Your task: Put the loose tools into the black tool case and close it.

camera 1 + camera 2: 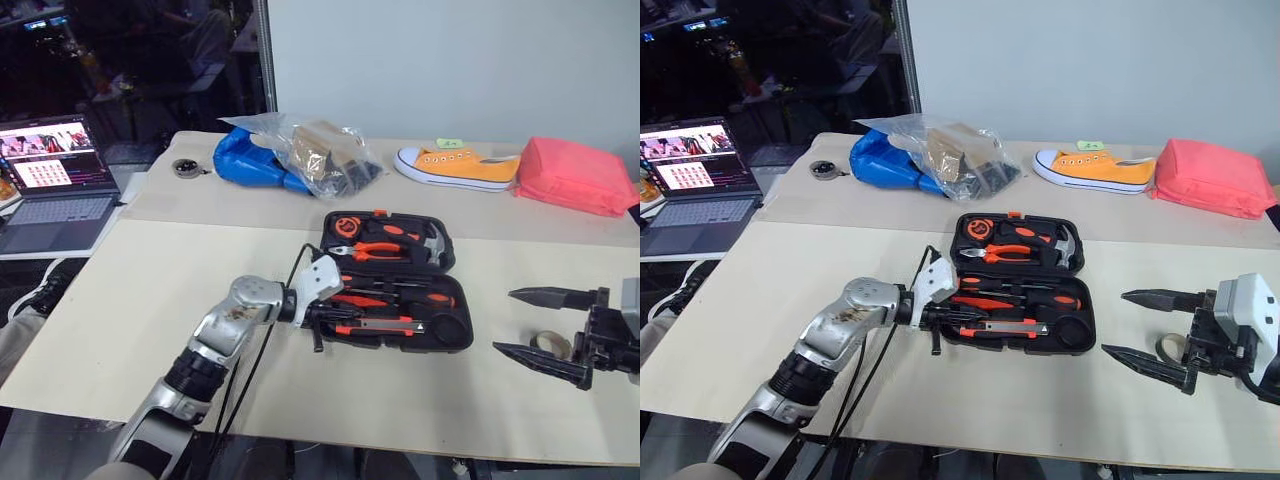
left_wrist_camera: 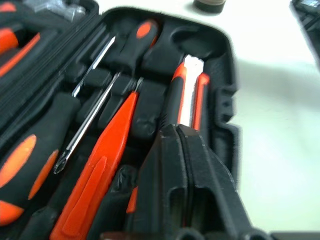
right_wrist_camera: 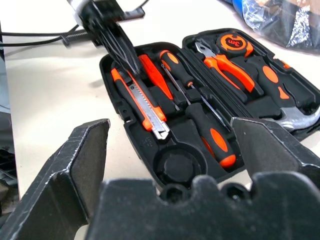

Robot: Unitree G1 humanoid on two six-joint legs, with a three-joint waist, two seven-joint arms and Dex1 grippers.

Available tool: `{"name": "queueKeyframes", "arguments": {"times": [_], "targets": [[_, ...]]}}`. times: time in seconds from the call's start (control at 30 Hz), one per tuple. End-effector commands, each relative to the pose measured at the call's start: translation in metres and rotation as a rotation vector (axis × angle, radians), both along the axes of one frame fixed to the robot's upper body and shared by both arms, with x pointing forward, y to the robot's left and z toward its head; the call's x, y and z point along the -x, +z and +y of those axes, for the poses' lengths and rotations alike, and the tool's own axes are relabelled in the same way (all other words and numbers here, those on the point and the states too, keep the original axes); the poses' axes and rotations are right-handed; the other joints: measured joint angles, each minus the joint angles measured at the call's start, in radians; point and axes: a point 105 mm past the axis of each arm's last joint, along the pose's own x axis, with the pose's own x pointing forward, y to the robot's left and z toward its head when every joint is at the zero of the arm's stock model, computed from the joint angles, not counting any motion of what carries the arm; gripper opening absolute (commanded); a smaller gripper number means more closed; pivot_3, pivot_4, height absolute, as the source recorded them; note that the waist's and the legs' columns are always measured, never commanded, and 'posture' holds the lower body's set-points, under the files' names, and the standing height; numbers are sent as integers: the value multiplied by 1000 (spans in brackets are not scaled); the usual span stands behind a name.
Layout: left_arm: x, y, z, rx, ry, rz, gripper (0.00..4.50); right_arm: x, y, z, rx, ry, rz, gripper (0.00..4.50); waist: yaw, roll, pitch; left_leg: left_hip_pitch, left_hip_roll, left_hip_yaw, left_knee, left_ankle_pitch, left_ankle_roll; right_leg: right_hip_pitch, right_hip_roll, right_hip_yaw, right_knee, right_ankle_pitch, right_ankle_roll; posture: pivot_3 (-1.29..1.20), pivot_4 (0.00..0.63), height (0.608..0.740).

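The black tool case (image 1: 400,280) lies open on the counter (image 1: 120,300), lid half on the far side, tray half nearer. Most of the loose tools sit in the tray: two black-and-orange screwdrivers (image 3: 200,120), the slim orange tool (image 3: 152,75) and the utility knife (image 3: 142,107) along the near edge. The round recess (image 3: 177,165) at the tray's right end is empty, and the small tape roll (image 1: 548,345) rests on the counter to the right of the case, near the right end effector (image 1: 545,325).

The left end effector (image 3: 122,52) has its fingers pressed together with nothing between them, tips over the left end of the tray by the knife; whether they touch it is not clear. The right end effector hangs wide apart and empty, well right of the case.

By my reading the job is mostly done: the tape roll is left to pick up and seat, probably in that round recess, and then the lid must be folded over and latched
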Motion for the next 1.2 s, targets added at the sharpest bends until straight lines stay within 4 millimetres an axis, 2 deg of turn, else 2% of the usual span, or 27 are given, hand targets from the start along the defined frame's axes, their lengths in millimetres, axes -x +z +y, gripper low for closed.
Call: {"name": "queueKeyframes", "arguments": {"times": [0.03,0.13,0.2,0.33,0.43,0.57,0.67,0.77,0.83,0.87,0.93,1.03,1.07,1.1,1.2], "targets": [[4,-35,8,-127,29,73,26,2,8,5,12,34,-15,4500,0,1,-1,1,0,0,0,0,0,1,0,0,0,0,0,0,150,740],[10,-43,11,-126,47,162,26,2,7,5,9,35,-10,4500,-1,0,-1,4,0,0,0,0,0,4,0,0,0,-1,2,0,150,740],[12,-38,10,-65,67,236,26,4,6,7,-1,37,1,4500,-4,1,-1,6,1,0,0,0,0,5,0,0,0,-3,5,0,150,740],[11,-39,13,-62,102,270,26,3,3,6,0,43,18,4500,-6,2,-2,6,1,0,-1,0,0,5,1,0,0,-3,4,0,150,740],[11,-36,11,-59,88,225,26,-1,7,6,0,44,11,4500,-7,3,-3,6,1,0,-1,0,0,5,1,1,0,-3,4,0,150,740],[8,8,7,116,70,53,26,-8,11,-1,-6,-44,-16,4500,-6,2,-3,5,1,1,-1,0,0,4,0,1,0,-2,3,0,150,740],[8,49,16,233,86,-77,26,-14,6,-15,42,-191,-40,4500,-2,3,-3,1,1,0,-1,0,0,0,0,1,0,0,-1,0,150,740],[25,77,27,304,18,-62,770,-9,-7,-27,121,-277,30,4500,1,4,-3,-2,1,0,-1,0,0,-2,0,0,0,1,-2,0,150,740],[37,92,30,334,-23,-59,1628,-5,-13,-32,157,-310,89,4500,0,4,-3,-2,1,0,-2,0,0,-2,-1,0,-1,0,-1,0,150,740],[42,97,30,335,-42,-64,1907,-4,-16,-35,187,-332,121,4500,-1,4,-3,-2,0,0,-2,0,0,-2,-1,0,-1,0,-1,0,150,740],[56,106,31,332,-89,-75,2776,-3,-23,-49,284,-406,184,4500,-2,3,-3,-1,0,1,-1,0,0,-1,-2,1,-1,0,-1,0,150,740],[71,117,32,316,-133,-84,3881,-9,-25,-58,310,-483,275,3738,-10,2,-2,0,0,1,-1,0,0,0,-2,1,-1,-2,4,0,150,740],[75,118,31,306,-148,-81,4275,-11,-26,-61,325,-509,289,3357,-10,1,-2,1,1,2,-1,0,0,0,-1,2,-1,-2,4,0,150,740],[78,118,30,293,-160,-86,4498,-14,-30,-65,342,-545,311,3074,-9,1,-1,1,1,1,0,0,0,1,0,1,-1,-3,4,0,150,740],[84,120,27,272,-186,-107,4498,-20,-41,-75,382,-614,373,3074,-6,1,-1,3,2,1,-1,0,0,1,2,1,-1,-2,4,0,150,740]]}}
